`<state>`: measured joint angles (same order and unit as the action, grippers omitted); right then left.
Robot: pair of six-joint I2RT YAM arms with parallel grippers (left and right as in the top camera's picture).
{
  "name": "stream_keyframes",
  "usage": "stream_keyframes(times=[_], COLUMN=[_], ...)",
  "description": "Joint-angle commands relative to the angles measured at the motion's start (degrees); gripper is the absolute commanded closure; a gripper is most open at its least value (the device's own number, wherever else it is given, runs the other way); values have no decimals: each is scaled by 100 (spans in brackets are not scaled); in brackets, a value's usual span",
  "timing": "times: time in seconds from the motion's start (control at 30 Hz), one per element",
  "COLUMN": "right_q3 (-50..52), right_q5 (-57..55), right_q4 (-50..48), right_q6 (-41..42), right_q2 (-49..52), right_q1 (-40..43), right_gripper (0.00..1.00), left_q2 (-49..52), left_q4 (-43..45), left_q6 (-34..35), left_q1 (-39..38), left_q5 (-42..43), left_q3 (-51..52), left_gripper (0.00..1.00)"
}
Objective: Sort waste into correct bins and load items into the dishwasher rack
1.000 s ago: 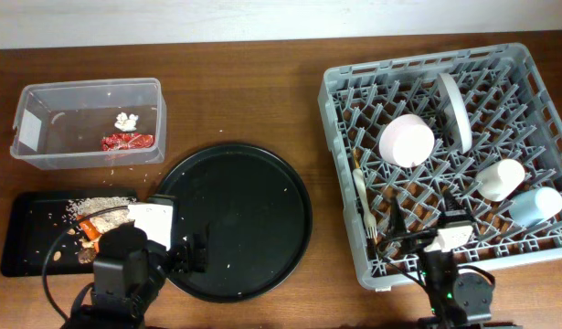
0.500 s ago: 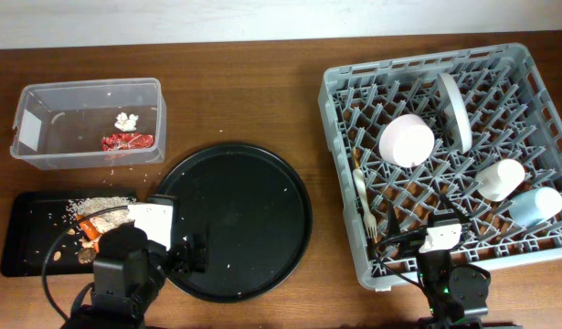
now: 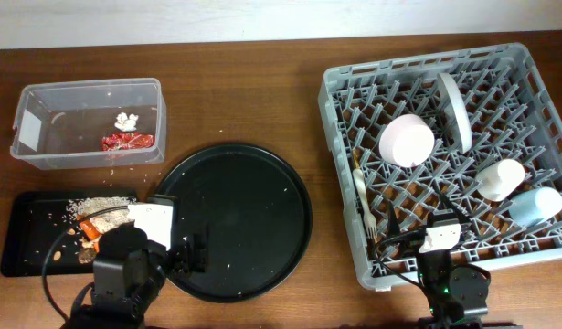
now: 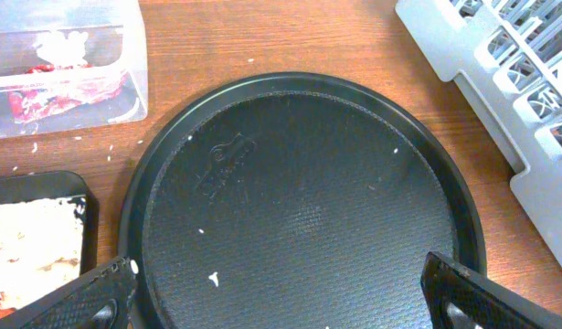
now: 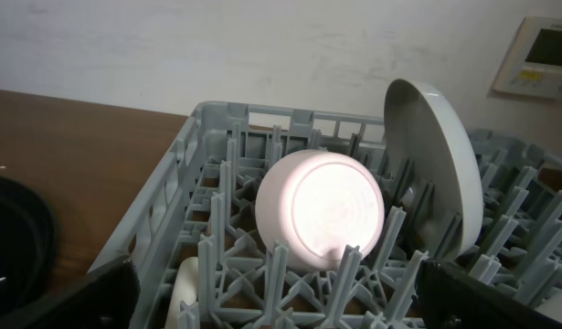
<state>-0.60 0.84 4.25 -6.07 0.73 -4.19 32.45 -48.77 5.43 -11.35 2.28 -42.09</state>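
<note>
The clear tub (image 3: 43,102) holds the red wrapper (image 3: 127,142) and the white scrap (image 3: 126,120). The shallow black tray (image 3: 29,247) holds rice scraps (image 3: 98,207) and a carrot piece (image 3: 90,234). The grey rack (image 3: 354,87) holds the plate (image 3: 454,110), bowl (image 3: 407,140), cream cup (image 3: 500,178), blue cup (image 3: 536,204) and fork (image 3: 364,199). My left gripper (image 4: 281,306) is open and empty over the round black tray (image 4: 299,201). My right gripper (image 5: 281,302) is open and empty over the rack's front edge, facing the bowl (image 5: 326,210) and the plate (image 5: 436,164).
The large round black tray (image 3: 235,219) lies between the bins and the rack, with a few white crumbs on it. The left wrist view shows the tub (image 4: 125,55), the shallow tray's corner (image 4: 34,183) and the rack's corner (image 4: 509,110). A white wall stands behind the table.
My right wrist has turned slightly over the rack's front edge. Nothing else has moved.
</note>
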Motion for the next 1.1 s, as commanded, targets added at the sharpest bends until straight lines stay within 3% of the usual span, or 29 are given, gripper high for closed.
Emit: stream_keyframes(times=[0.0,0.2,0.43,0.67,0.97,1.07], right_q3=[28,28,28,28,28,28], right_q5=[-68,-68,-68,-68,-68,-68], right_q4=[33,33,33,33,33,33], right_q6=[9,9,9,9,9,9], right_q2=[-52,-52,-52,-52,-52,-52], right_q1=[-31,-31,-31,-31,-31,-31], right_gripper=[1,1,1,1,1,1], left_q2=[-28,-48,-785,-2177,-3220,-3220], left_q4=[7,7,42,1805,5908,5858], left_q6=[33,33,22,28,-243,-896], left_q1=[-11,-11,127,522,640,684], left_q5=[-61,-61,-317,-264,-155,162], left_q3=[37,39,407,2170,4183,4159], left_gripper=[1,1,1,1,1,1])
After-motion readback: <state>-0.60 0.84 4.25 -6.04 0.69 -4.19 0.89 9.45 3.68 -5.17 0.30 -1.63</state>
